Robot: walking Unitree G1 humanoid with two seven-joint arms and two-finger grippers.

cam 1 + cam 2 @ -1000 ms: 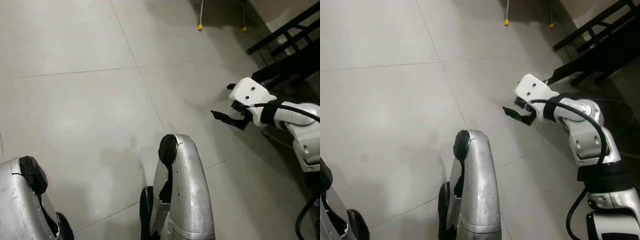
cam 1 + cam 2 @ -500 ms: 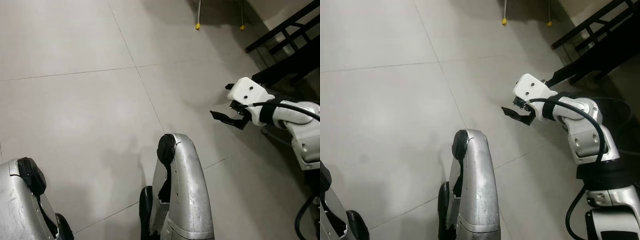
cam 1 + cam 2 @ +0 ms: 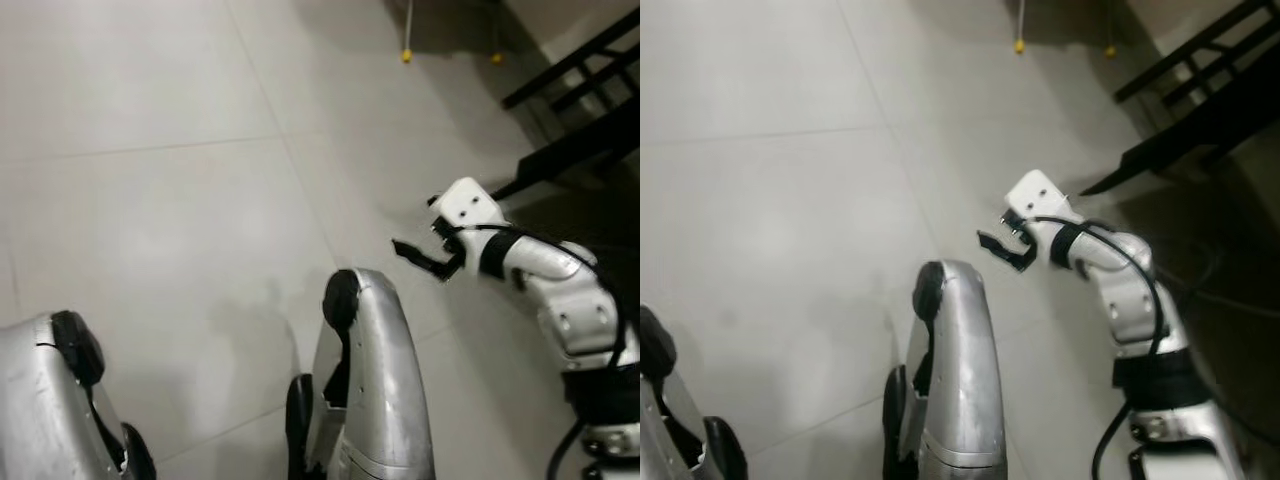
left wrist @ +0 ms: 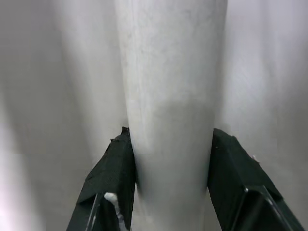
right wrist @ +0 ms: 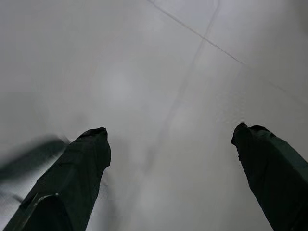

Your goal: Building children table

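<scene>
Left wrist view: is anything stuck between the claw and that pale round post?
Nothing visible is. The pale round post sits right inside the left claw, and both black fingers press against its sides. The right claw hangs open above the tiled floor.

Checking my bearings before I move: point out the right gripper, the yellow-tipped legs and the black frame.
right gripper (image 3: pixel 428 262): left eye view, between fingertips.
yellow-tipped legs (image 3: pixel 406 56): left eye view, yellow foot.
black frame (image 3: pixel 1160 150): right eye view, lower bar.
</scene>
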